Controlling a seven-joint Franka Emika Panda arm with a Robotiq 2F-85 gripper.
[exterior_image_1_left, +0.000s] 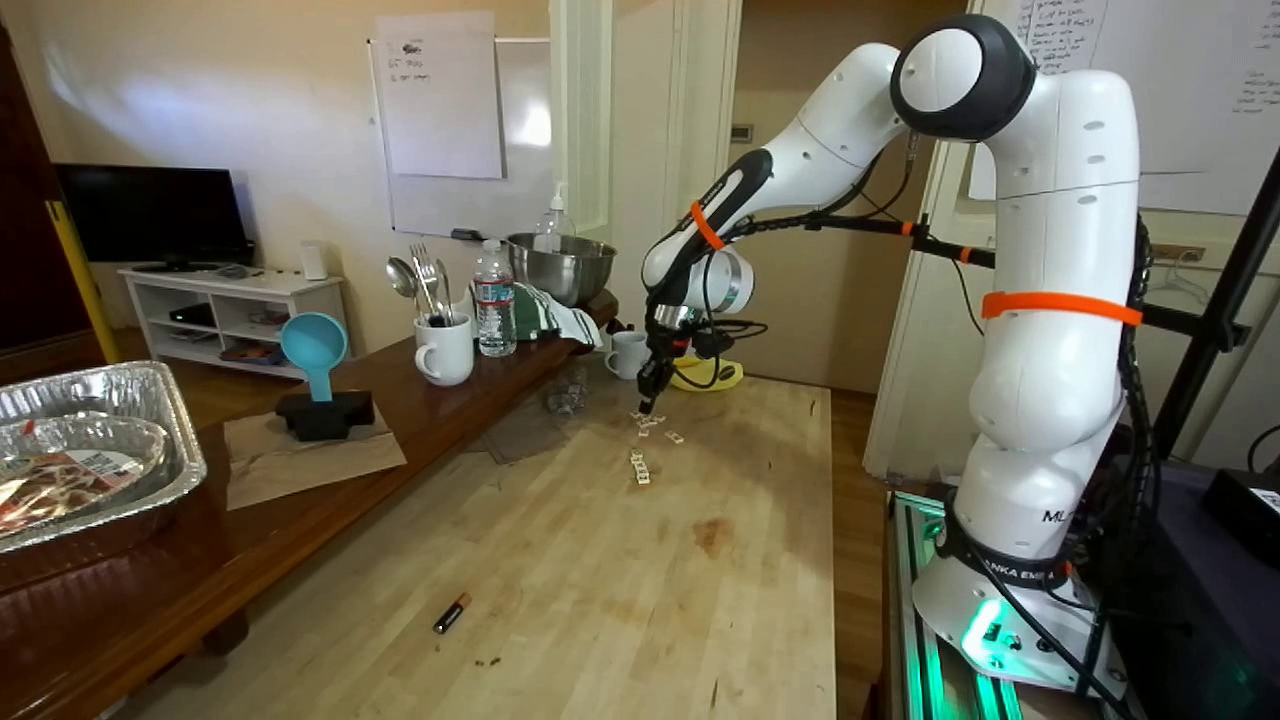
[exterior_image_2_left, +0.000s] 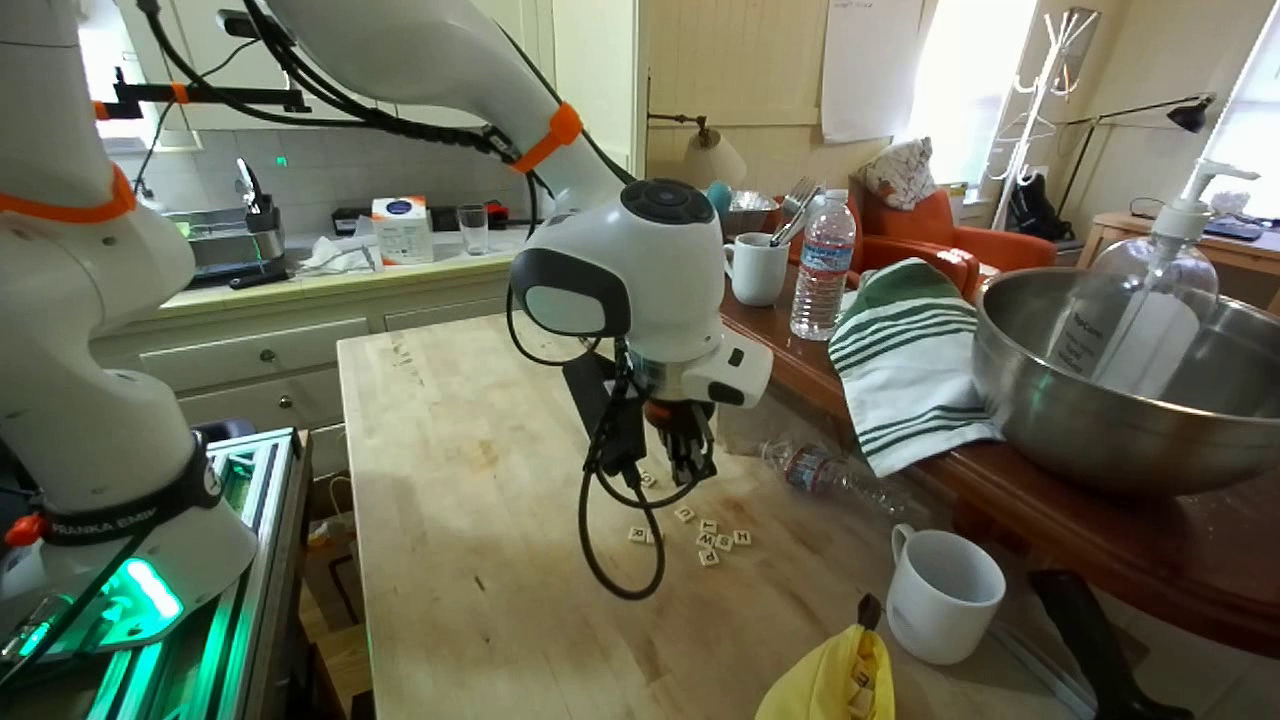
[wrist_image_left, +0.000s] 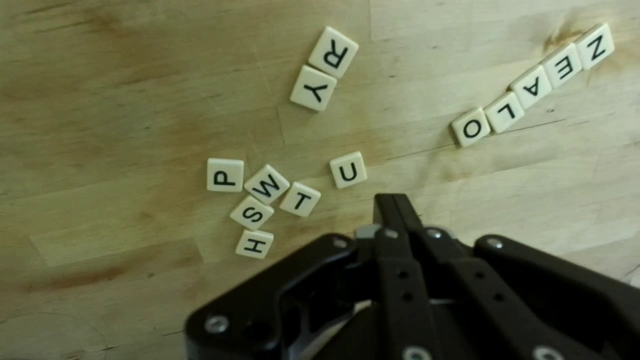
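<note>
The big white arm (exterior_image_1_left: 1062, 225) stands tall, bends over, and points its claw (wrist_image_left: 393, 199) down, squeezed together, near the letter tiles (wrist_image_left: 348, 170)

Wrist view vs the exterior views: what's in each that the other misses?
Only the wrist view: legible A, L and E in the row of five tiles.
Only the exterior views: the white arm, plus the upright water bottle, mug of cutlery and steel bowl.
Shared: the letter tiles, the wooden tabletop and the hand, which the wrist view shows shut.
</note>
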